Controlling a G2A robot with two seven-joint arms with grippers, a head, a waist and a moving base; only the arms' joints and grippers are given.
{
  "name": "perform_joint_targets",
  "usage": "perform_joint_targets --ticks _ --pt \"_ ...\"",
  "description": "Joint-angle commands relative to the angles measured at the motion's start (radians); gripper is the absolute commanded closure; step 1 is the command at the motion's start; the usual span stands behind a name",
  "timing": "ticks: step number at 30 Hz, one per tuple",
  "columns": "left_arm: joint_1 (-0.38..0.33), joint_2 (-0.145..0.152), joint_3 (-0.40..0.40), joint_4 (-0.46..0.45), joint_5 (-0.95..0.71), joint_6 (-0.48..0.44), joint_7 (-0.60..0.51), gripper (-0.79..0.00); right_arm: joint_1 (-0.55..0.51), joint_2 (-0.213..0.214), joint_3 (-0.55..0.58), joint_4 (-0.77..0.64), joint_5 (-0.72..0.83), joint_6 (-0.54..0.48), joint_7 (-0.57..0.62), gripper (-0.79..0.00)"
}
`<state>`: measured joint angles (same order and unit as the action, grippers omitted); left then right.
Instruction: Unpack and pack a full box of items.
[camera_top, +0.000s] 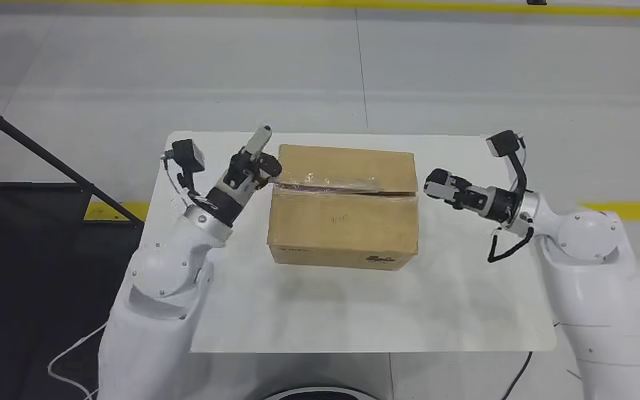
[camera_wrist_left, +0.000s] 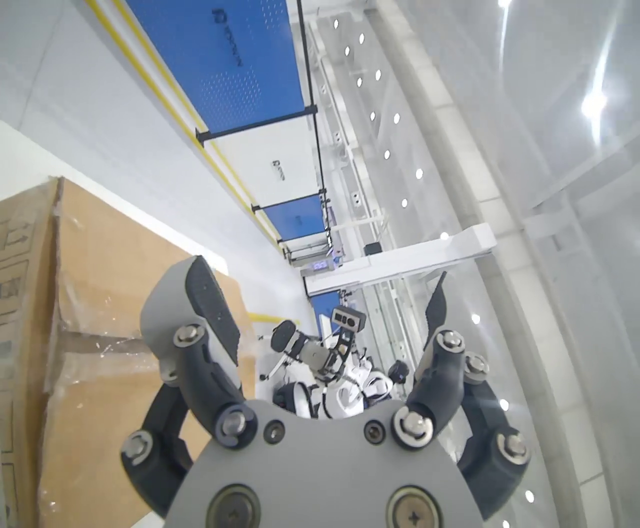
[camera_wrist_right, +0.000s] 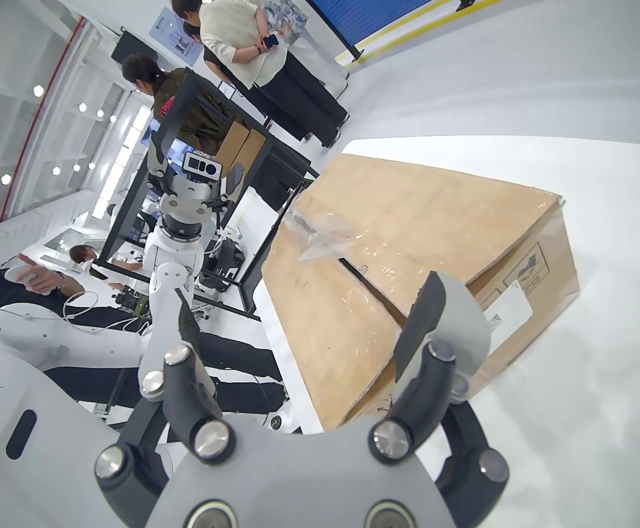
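A closed brown cardboard box stands in the middle of the white table. Its top flaps meet at a seam covered with clear, wrinkled tape. My left gripper is at the box's upper left corner, tilted upward, open, with nothing between its fingers. In the left wrist view the box is beside one finger. My right gripper hovers just off the box's right end, level with the seam, open and empty. The right wrist view shows the box top and torn tape.
The table's right rim and left rim lie close under the arms. Bare tabletop stretches in front of the box. Black framework stands off the table's left side.
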<state>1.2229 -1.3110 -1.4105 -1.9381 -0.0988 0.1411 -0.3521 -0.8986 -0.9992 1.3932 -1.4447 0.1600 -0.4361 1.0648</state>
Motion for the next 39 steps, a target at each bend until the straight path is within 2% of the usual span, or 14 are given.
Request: perform_joint_targets --ticks 1,12,18,28,39 --pt "-0.034 0.0 0.036 0.017 0.025 0.027 -0.031 -0.785 -0.007 0.002 0.005 0.014 0.007 -0.008 -0.002 -0.785" --pt "-0.2 -0.016 0.206 0.125 0.073 0.154 -0.087 -0.785 -0.023 0.012 0.021 0.096 0.048 -0.052 0.019 -0.785" --pt "-0.218 -0.019 0.244 0.148 0.122 0.208 -0.074 -0.785 -0.014 0.015 0.014 0.122 0.063 -0.064 0.028 -0.785" --pt "-0.23 -0.025 0.285 0.177 0.151 0.237 -0.051 -0.785 0.017 0.016 -0.012 0.161 0.081 -0.078 0.039 -0.785" --pt "-0.293 -0.056 0.368 0.257 0.092 0.239 0.032 -0.785 0.018 0.021 -0.016 0.194 0.102 -0.1 0.046 -0.785"
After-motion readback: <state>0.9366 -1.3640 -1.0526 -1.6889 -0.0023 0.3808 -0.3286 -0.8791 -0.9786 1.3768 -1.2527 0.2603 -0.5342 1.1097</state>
